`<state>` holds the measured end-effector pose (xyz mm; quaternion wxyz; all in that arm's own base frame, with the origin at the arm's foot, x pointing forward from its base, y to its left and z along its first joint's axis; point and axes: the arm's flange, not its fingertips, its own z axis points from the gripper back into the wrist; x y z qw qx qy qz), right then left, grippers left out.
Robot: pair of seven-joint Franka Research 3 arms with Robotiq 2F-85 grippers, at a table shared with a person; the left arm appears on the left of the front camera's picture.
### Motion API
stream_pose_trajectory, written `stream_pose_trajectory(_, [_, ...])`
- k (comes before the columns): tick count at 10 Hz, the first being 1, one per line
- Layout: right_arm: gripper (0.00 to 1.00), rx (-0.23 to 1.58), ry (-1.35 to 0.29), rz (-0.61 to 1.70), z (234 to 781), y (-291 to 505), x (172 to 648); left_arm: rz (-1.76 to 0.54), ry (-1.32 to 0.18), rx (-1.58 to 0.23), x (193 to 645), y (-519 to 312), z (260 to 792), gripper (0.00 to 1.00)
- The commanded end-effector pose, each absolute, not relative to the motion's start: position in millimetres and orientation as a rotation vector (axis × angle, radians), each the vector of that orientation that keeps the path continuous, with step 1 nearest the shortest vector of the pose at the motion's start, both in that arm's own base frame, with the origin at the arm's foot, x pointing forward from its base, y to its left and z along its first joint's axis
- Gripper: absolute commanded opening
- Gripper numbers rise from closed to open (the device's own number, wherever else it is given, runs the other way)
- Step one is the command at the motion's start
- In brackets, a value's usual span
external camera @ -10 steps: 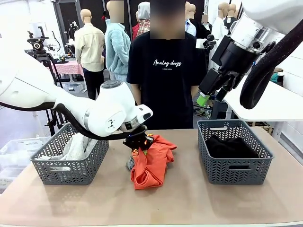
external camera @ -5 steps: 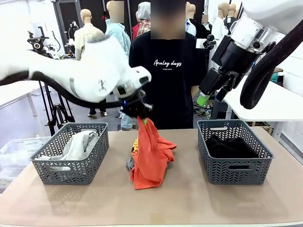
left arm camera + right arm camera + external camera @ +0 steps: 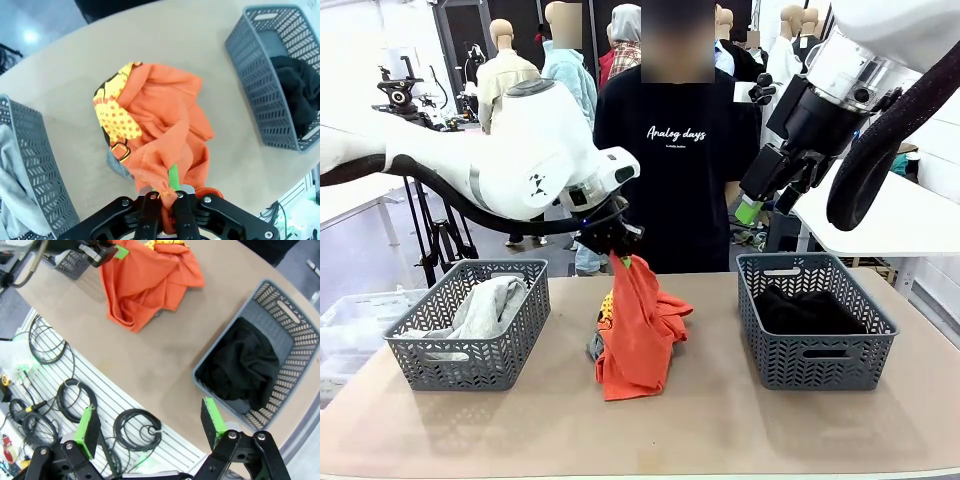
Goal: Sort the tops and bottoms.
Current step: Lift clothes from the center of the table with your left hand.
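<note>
My left gripper (image 3: 620, 256) is shut on a fold of the orange T-shirt (image 3: 638, 340), one of the tops. It holds the fold above the table's middle, and the rest hangs down onto the table. The left wrist view shows the shirt (image 3: 165, 125) and its yellow dotted print below the shut gripper (image 3: 167, 192). A mottled darker grey top (image 3: 117, 167) peeks out under it. A light grey top (image 3: 485, 310) lies in the left basket (image 3: 470, 365). The black bottoms (image 3: 810, 312) lie in the right basket (image 3: 815, 365). My right gripper (image 3: 150, 427) hangs open, high above the right basket.
A person in a black printed T-shirt (image 3: 675, 150) stands at the far side of the table. In the right wrist view, coiled cables (image 3: 135, 427) lie on a white slatted surface beyond the table's edge. Bare table (image 3: 720, 430) stretches in front of the baskets.
My left gripper has risen from the table with the orange T-shirt, pulling it up into a hanging drape. The right arm has not moved.
</note>
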<state>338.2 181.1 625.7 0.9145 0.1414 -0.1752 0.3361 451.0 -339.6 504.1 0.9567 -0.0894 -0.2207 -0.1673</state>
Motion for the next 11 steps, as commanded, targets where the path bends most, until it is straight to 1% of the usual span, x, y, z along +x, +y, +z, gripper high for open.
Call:
stream_pose_trajectory(1, [1.0, 0.28, -0.358, 0.693, 622, 178, 336, -0.366, -0.56, -0.234, 453, -346, 559, 0.0])
stream_pose_trajectory(3, [1.0, 0.28, -0.358, 0.693, 622, 178, 336, -0.41, -0.692, -0.201, 460, -349, 648, 0.0])
stream_pose_trajectory(4, [1.0, 0.28, -0.358, 0.693, 622, 178, 336, -0.429, -0.725, -0.175, 455, -355, 671, 0.0])
stream_pose_trajectory(5, [1.0, 0.28, -0.358, 0.693, 622, 178, 336, -0.49, -0.797, -0.134, 449, -367, 699, 0.0])
stream_pose_trajectory(7, [1.0, 0.28, -0.358, 0.693, 622, 178, 336, -0.594, -0.935, -0.141, 434, -390, 741, 0.0])
stream_pose_trajectory(8, [1.0, 0.28, -0.358, 0.693, 622, 178, 336, -0.59, -0.98, -0.12, 433, -392, 751, 0.0])
stream_pose_trajectory(9, [1.0, 0.28, -0.358, 0.693, 622, 178, 336, -0.545, -0.939, -0.105, 441, -387, 742, 0.0])
stream_pose_trajectory(10, [1.0, 0.28, -0.358, 0.693, 622, 178, 336, -0.573, -0.922, -0.137, 422, -385, 750, 0.0])
stream_pose_trajectory(11, [1.0, 0.28, -0.358, 0.693, 622, 178, 336, -0.573, -0.922, -0.137, 422, -385, 750, 0.0])
